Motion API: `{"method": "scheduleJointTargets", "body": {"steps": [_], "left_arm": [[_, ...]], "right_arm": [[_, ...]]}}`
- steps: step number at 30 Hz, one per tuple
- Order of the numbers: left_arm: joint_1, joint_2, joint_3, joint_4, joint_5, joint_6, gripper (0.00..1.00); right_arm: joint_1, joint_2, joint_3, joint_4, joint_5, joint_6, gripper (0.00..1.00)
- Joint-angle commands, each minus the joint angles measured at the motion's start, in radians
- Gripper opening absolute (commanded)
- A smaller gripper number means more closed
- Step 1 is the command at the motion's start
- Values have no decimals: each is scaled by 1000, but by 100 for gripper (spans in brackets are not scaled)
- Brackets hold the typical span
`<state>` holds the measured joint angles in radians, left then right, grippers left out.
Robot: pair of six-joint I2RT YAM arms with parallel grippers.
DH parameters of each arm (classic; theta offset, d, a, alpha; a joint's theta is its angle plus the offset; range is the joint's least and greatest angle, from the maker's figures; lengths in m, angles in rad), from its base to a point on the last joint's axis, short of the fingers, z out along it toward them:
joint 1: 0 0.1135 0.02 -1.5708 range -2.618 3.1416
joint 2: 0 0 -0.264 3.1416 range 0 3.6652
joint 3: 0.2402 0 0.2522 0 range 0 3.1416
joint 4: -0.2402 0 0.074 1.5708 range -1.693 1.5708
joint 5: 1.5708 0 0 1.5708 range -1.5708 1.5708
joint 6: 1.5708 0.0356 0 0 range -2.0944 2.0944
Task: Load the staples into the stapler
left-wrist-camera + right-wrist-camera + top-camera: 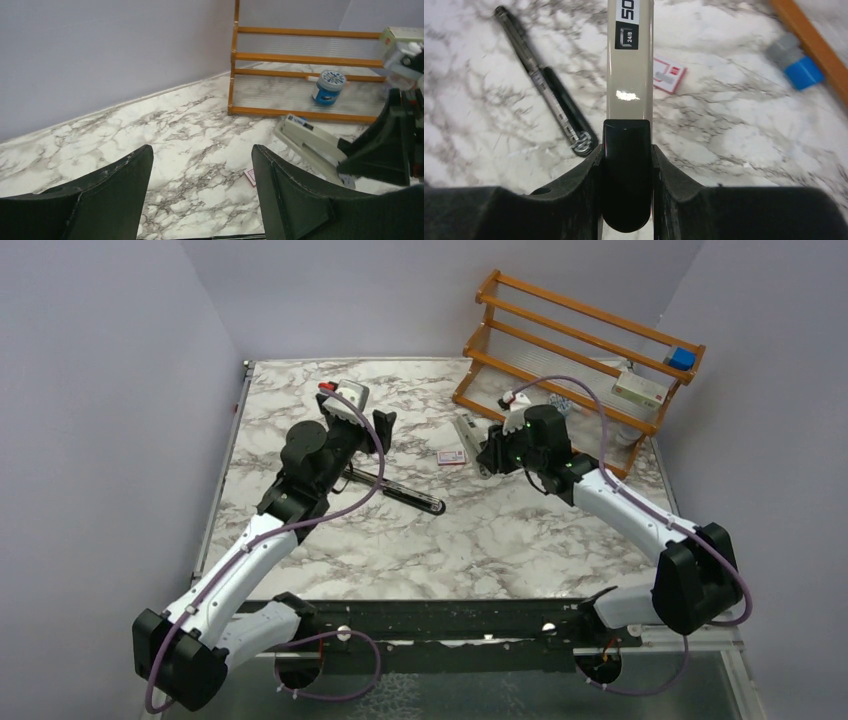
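The orange wooden rack (585, 308) stands at the far right of the marble-patterned table (500, 540); its ribbed clear shelves carry a pale-lidded blue jar (328, 86) low down, a pale flat box (640, 390) higher up and a small blue block (681, 358) at the top right end.

The stapler (544, 85) is slim and black, with its silver metal channel showing alongside the black body and the two meeting at a round hinge end; it lies flat on the marble between the arms. The staples box (669, 75) is small, flat and pink-red with a white label; it also lies flat on the table. A beige stapler (630, 60) is long, glossy and straight-sided, with a black printed label and a black rounded tail.

The right gripper (626, 160) is clamped on that black tail, its dark pads pressed to both sides; the staples box sits just to the left of the beige body, and I cannot tell whether they touch; the black stapler lies to the left of it, apart. The left gripper (200, 190) stands wide and empty above the marble; the black stapler lies just near of it in the top view, and the staples box lies ahead of its fingers.
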<state>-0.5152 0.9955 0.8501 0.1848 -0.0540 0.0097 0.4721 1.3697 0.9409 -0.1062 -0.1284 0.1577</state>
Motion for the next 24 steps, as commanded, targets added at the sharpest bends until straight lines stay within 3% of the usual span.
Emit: {"method": "scheduleJointTargets", "body": {"steps": [1,10,24], "left_arm": [[41,6,72,-71,-45,-25,76],[63,-44,65,-102,-142,24,76],[64,-80,-10,-137,-157,-6,76]], "right_arm": [[29,0,39,37,-352,-157,1],[205,59,96,-122,-499,-405,1],[380,218,138,-201,-349,-627,1]]}}
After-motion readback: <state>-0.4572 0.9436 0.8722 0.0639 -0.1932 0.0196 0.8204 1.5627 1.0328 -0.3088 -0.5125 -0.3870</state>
